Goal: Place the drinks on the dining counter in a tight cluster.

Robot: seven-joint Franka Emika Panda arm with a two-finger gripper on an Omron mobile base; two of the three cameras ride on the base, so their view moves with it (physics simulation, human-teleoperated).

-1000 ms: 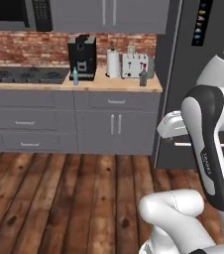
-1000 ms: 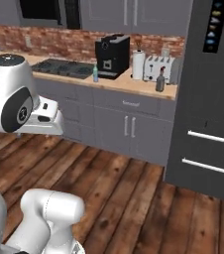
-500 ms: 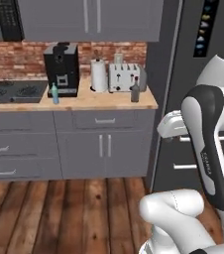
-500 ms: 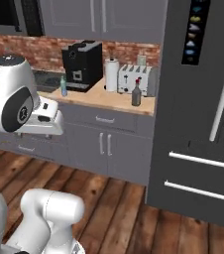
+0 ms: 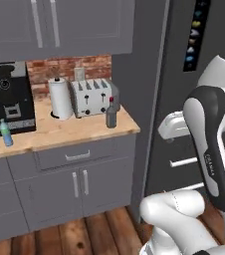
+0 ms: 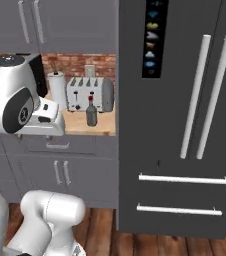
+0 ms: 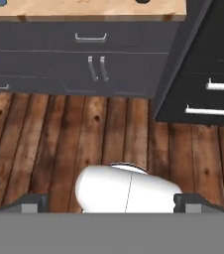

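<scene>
Two drinks stand on the wood counter point(image 5: 74, 130) by the wall. A dark grey-brown bottle with a red cap point(image 5: 111, 113) point(image 6: 91, 112) is in front of the toaster. A slim blue bottle point(image 5: 5, 133) stands by the coffee machine. My gripper point(image 7: 111, 206) hangs open over the wooden floor, well short of that counter, fingertips point(image 7: 32, 204) wide apart and nothing between them. The dining counter is out of view.
A black coffee machine point(image 5: 7, 97), a paper towel roll point(image 5: 60, 98) and a silver toaster point(image 5: 92, 97) sit at the back of the counter. Grey cabinets point(image 7: 96, 67) run below it. A tall dark fridge point(image 6: 185, 125) stands right of the counter's end.
The whole picture has shifted: the base has turned right and come closer, so the counter slid left and the fridge now fills more of the view. The gripper stays open.
</scene>
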